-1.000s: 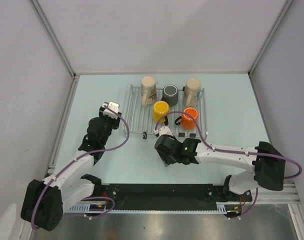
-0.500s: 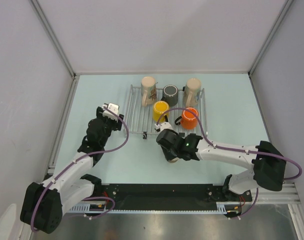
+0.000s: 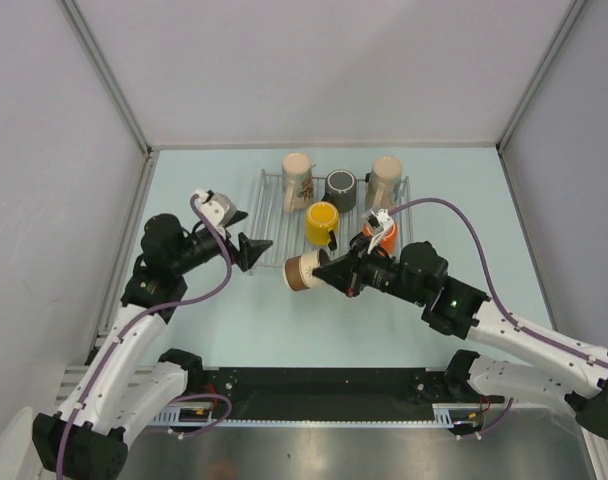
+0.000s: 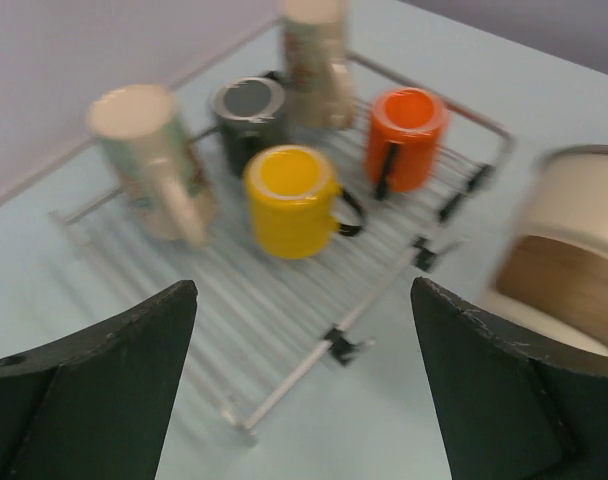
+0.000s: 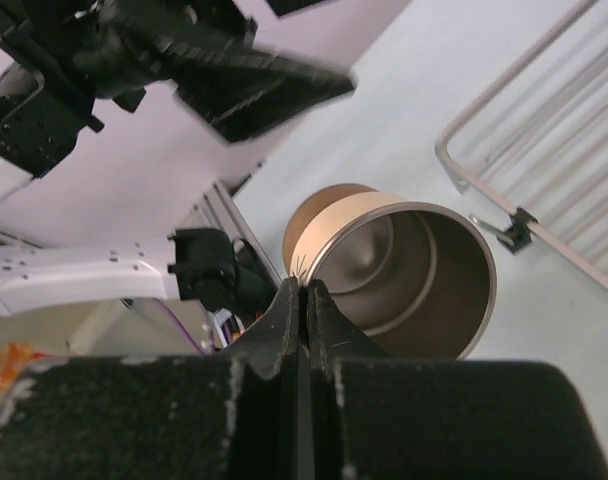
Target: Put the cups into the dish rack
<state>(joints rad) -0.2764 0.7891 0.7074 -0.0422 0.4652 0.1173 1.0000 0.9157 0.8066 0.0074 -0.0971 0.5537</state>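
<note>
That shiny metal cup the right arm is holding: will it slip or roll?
Probably slippery: the steel cup looks smooth and glossy, and the right gripper seems to pinch only its thin rim. It looks thin-walled, so it is likely light and stiff. Being round, it would probably roll if laid sideways.

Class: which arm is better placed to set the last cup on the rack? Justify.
Right, probably: the right end effector grips the steel cup beside the dish rack; the left end effector is open, empty.
</note>
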